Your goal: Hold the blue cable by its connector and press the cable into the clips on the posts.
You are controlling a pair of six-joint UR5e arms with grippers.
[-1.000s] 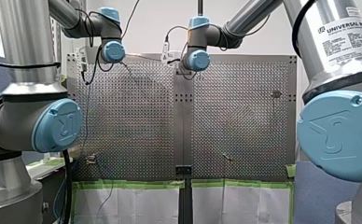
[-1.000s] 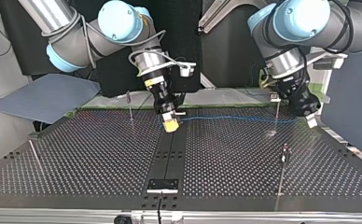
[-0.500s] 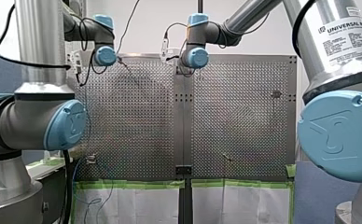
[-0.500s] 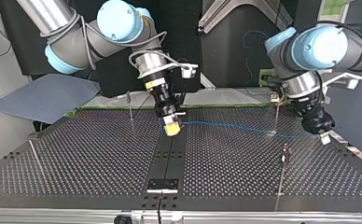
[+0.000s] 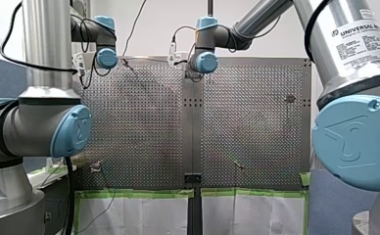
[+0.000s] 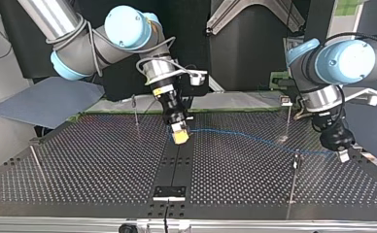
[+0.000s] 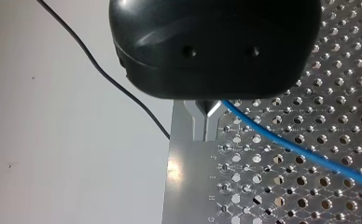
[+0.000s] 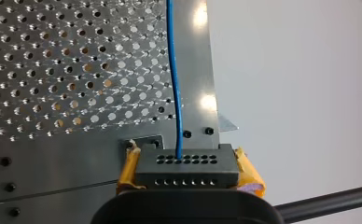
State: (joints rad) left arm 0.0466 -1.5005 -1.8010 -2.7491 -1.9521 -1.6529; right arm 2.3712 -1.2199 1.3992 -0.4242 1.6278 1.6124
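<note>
In the top view the thin blue cable [image 6: 254,138] hangs stretched between my two grippers, sloping down toward the view's right. My right gripper [image 6: 179,134], with yellow pads, is shut on the black connector [image 8: 187,173] at the cable's end near the table's middle strip. The blue cable [image 8: 173,74] leaves that connector straight ahead of my right gripper [image 8: 188,161]. My left gripper [image 6: 341,151] is shut on the cable's other stretch, just beyond a thin post [image 6: 296,162]. In the left wrist view the blue cable [image 7: 286,145] runs out sideways from my left gripper [image 7: 206,125].
Another thin post [image 6: 287,116] stands behind the cable, and two more [image 6: 135,112] [image 6: 36,162] stand at the top view's left. A black bracket [image 6: 169,192] sits on the middle strip near the table's front edge. A thin black wire [image 7: 123,88] trails beside the table's edge.
My left gripper has moved toward the top view's lower right with the cable, past the back post to the nearer one. The cable now slopes instead of lying level. My right gripper shifted slightly.
</note>
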